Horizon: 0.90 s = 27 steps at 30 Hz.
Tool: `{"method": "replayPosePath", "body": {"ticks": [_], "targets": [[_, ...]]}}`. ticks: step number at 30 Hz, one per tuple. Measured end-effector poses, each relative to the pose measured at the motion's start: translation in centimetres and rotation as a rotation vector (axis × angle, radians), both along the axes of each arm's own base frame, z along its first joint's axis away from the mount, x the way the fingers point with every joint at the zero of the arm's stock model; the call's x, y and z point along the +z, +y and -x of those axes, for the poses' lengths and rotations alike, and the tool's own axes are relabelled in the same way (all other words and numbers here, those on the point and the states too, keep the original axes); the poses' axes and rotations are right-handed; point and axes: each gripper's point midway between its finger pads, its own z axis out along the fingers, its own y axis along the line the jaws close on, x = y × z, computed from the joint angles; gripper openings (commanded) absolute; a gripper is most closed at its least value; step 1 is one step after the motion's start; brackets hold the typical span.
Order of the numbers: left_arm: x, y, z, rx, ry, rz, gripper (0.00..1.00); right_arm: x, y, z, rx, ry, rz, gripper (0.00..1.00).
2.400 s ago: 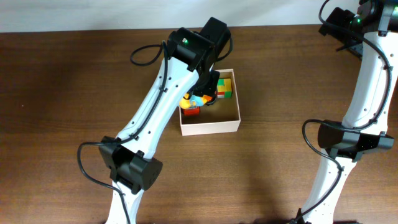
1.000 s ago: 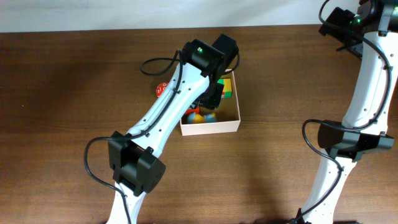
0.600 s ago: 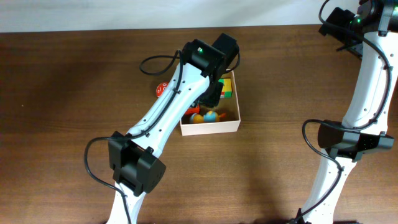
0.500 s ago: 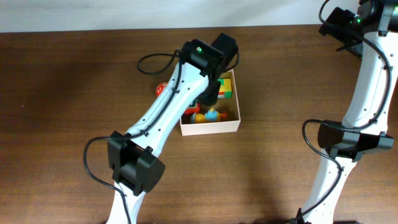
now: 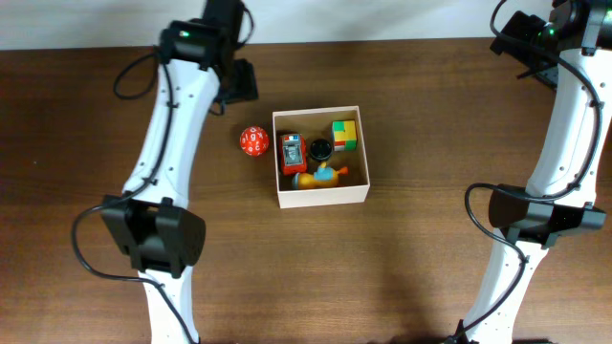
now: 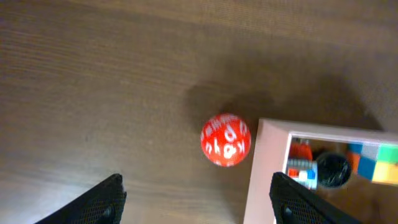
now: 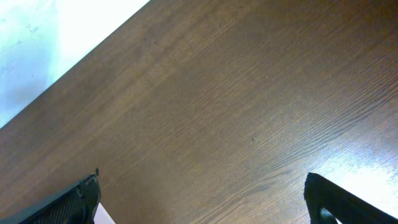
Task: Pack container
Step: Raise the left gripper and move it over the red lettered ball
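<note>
Brown wood-grain table [image 5: 430, 143] carries everything we see. Near its middle sits the container [image 5: 322, 195], with white walls, a tan floor and an open top. Our left pincer [image 6: 196, 180] hangs over the table beyond the box's left side, jaws wide and empty. Our right pincer [image 7: 200, 180] is over bare wood near the far edge, open wider and empty. A red ball with white markings [image 5: 253, 141] lies just beside the container's left wall. Inside lie four toys: a yellow-green cube [image 5: 344, 135], a red toy [image 5: 292, 151], an orange-and-blue toy [image 5: 320, 176] and a black round piece [image 5: 319, 148].
</note>
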Motion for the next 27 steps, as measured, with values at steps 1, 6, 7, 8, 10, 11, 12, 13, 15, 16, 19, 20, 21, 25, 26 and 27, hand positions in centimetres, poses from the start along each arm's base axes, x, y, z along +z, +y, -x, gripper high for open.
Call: {"method": "replayPosePath", "body": {"ticks": [1, 6, 7, 8, 10, 11, 12, 13, 15, 16, 19, 20, 21, 25, 26, 27], "targets": [[0.0, 0.1, -0.3, 0.004, -0.006, 0.019, 0.79, 0.0, 0.0, 0.0, 0.000, 0.000, 0.000, 0.99], [-0.9, -1.2, -0.5, -0.021, 0.019, 0.104, 0.80, 0.0, 0.0, 0.0, -0.001, 0.000, 0.000, 0.99], [-1.6, -1.5, -0.4, -0.028, 0.042, 0.115, 0.80, 0.0, 0.0, 0.0, 0.000, 0.000, 0.000, 0.99], [-2.6, -1.8, -0.2, -0.033, 0.074, 0.124, 0.80, 0.0, 0.0, 0.0, 0.000, 0.000, 0.000, 0.99], [-4.7, -2.2, 0.4, -0.037, 0.145, 0.129, 0.80, 0.0, 0.0, 0.0, 0.000, 0.000, 0.000, 0.99], [-5.9, -2.3, 0.6, -0.037, 0.182, 0.129, 0.80, 0.0, 0.0, 0.0, 0.000, 0.000, 0.000, 0.99], [-7.1, -2.3, 0.7, -0.035, 0.215, 0.128, 0.80, 0.0, 0.0, 0.0, 0.000, 0.000, 0.000, 0.99], [-8.2, -2.4, 0.8, -0.034, 0.243, 0.127, 0.80, 0.0, 0.0, 0.0, 0.000, 0.000, 0.000, 0.99], [-10.0, -2.5, 0.9, -0.031, 0.283, 0.128, 0.80, 0.0, 0.0, 0.0, -0.001, 0.000, 0.000, 0.99], [-10.7, -2.5, 1.0, -0.031, 0.299, 0.128, 0.80, 0.0, 0.0, 0.0, -0.001, 0.000, 0.000, 0.99], [-11.4, -2.8, 1.1, -0.033, 0.318, 0.142, 0.80, 0.0, 0.0, 0.0, 0.000, 0.000, 0.000, 0.99], [-11.4, -2.9, 1.1, -0.034, 0.318, 0.146, 0.80, 0.0, 0.0, 0.0, -0.001, 0.000, 0.000, 0.99], [-11.4, -3.0, 1.1, -0.035, 0.318, 0.151, 0.80, 0.0, 0.0, 0.0, 0.000, 0.000, 0.000, 0.99], [-11.4, -3.1, 1.0, -0.037, 0.319, 0.164, 0.80, 0.0, 0.0, 0.0, 0.000, 0.000, 0.000, 0.99], [-11.4, -3.1, 1.0, -0.037, 0.319, 0.166, 0.80, 0.0, 0.0, 0.0, 0.000, 0.000, 0.000, 0.99], [-11.4, -3.1, 1.0, -0.036, 0.319, 0.167, 0.80, 0.0, 0.0, 0.0, 0.000, 0.000, 0.000, 0.98]]}}
